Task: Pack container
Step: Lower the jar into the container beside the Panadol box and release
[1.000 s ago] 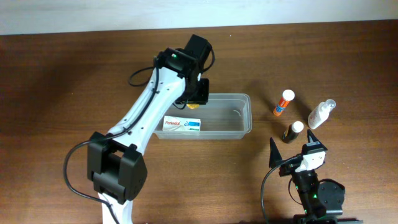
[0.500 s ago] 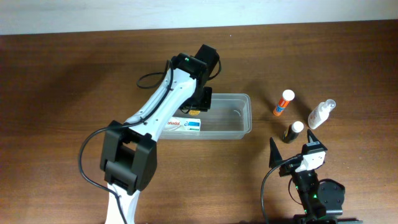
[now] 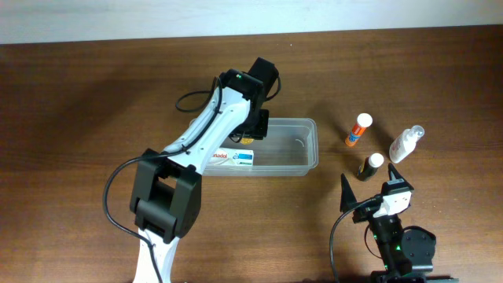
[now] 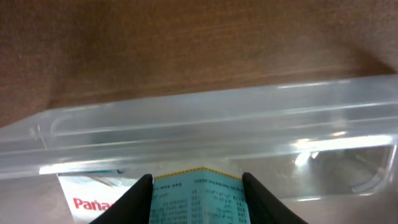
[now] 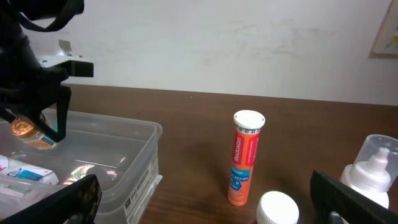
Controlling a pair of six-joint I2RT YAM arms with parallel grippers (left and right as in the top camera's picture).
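The brown wooden table (image 3: pixel 94 94) fills the overhead view under me. My left arm (image 3: pixel 200 137) runs from the lower left of that view up toward the centre. There it bends down over the container (image 3: pixel 302 153), the clear rimmed tub lying just right of the middle of the frame. In my left wrist view the tub's long wall (image 4: pixel 217 118) runs across the whole picture. In my right wrist view one rounded corner (image 5: pixel 134 134) shows at lower left. Flat on the tub's floor, at its left end in the overhead view, lies a white Panadol box (image 3: pixel 232 159). To the right of the tub and clear of it stand three things close together. A white spray bottle (image 3: pixel 406 143) is furthest right. An orange tube with a white cap (image 3: pixel 358 130) stands upright nearest the tub. A small dark bottle with a white cap (image 3: pixel 370 166) sits below those two. My left gripper (image 4: pixel 197 190) hangs over the tub's upper left part, its jaws partly closed on a small teal-labelled pack (image 4: pixel 196 205) that fills the gap between my two fingers. My right gripper (image 3: pixel 369 179) hangs still above the table at the lower right of the overhead view, jaws spread wide with nothing between them.
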